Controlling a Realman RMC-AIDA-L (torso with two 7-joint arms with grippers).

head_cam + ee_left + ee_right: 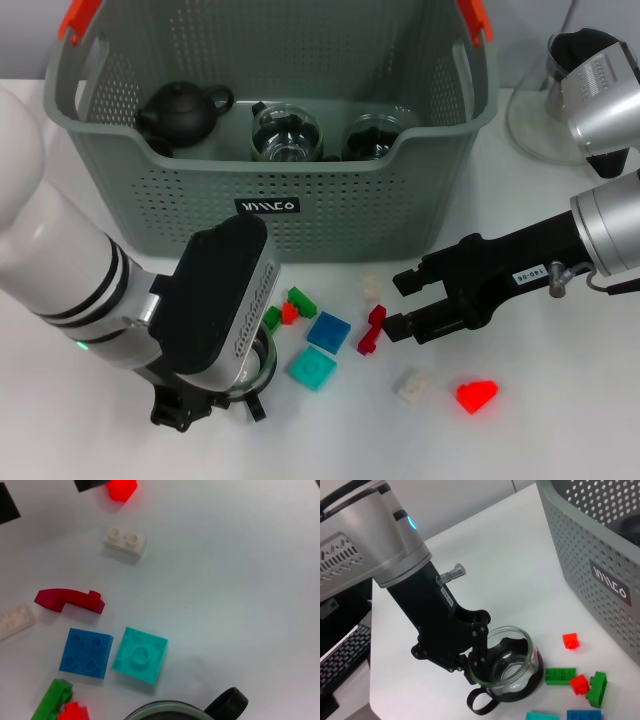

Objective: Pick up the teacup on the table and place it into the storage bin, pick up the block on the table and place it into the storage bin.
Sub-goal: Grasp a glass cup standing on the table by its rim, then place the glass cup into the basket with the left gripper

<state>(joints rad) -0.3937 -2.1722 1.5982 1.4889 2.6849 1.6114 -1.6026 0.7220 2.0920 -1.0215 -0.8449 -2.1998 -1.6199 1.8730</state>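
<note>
A glass teacup (506,666) with a black handle (227,704) stands on the white table at the near left. My left gripper (473,663) is down on its rim, fingers on either side of the glass wall, shut on it. Several blocks lie to its right: a dark red block (371,331), blue (328,331), teal (313,369), white (413,384), bright red (477,396) and green (300,298). My right gripper (398,302) hangs open just right of the dark red block. The grey-green storage bin (330,215) stands behind.
Inside the bin sit a black teapot (180,110) and two glass cups (286,132). A clear glass dome (540,120) stands at the back right by my right arm. Beyond the table edge lies a keyboard (340,665).
</note>
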